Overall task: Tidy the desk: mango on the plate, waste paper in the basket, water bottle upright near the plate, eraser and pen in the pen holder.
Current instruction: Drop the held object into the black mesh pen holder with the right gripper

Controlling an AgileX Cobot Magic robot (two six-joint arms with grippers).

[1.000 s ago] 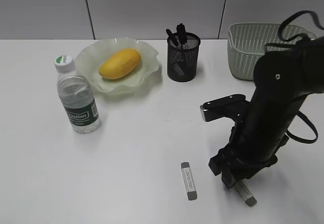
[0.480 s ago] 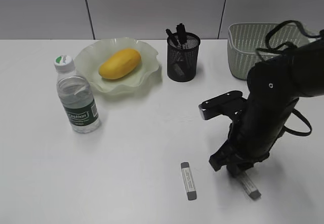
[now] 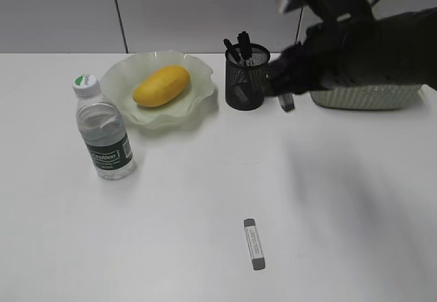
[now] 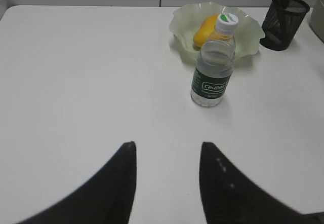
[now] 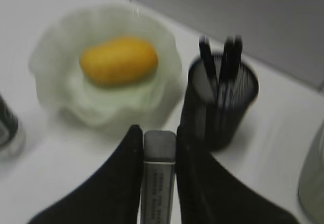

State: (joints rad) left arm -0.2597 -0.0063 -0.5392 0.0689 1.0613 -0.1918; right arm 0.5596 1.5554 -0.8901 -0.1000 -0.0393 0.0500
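My right gripper [image 3: 285,95] is shut on a grey-tipped white eraser [image 5: 159,176] and holds it in the air just right of the black mesh pen holder [image 3: 247,78], which has pens in it. A second eraser [image 3: 254,244] lies on the table at the front. The mango [image 3: 162,85] lies on the pale green plate [image 3: 119,76]. The water bottle [image 3: 104,128] stands upright left of the plate. My left gripper [image 4: 167,150] is open and empty over bare table, well short of the bottle [image 4: 214,67]. No waste paper is in view.
A pale woven basket [image 3: 355,95] stands at the back right, mostly behind my right arm. The grey wall runs along the table's far edge.
My right gripper has lifted the eraser off the front right of the table and carried it up and back, to beside the pen holder. The other eraser has not moved.
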